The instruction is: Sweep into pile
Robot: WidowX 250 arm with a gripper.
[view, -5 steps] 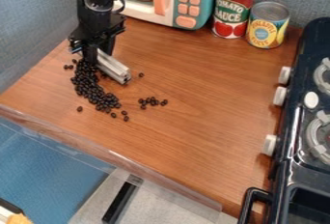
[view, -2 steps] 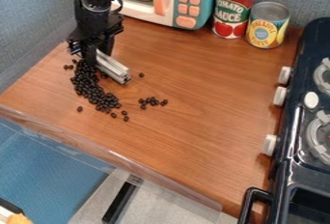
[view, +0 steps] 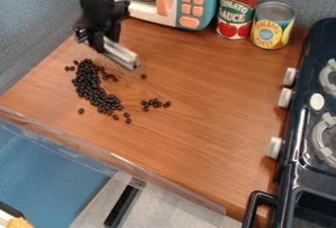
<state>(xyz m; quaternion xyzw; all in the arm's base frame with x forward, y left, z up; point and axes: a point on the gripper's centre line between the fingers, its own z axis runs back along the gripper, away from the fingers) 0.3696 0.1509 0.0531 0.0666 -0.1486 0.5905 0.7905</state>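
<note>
Hand: metal bar is gripped
Bean pile: mostly gathered — loosely
Small cluster, strays: yet to be swept in

Two cans stand beside a toy microwave.

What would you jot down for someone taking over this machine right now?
Tool: at the upper left, gripping a pale metal bar by the beans' far end.
Beans: most lie in a long, curved heap on the left of the counter.
Done: a main heap exists.
Left: gather the small cluster to its right and the few strays around it.
</note>
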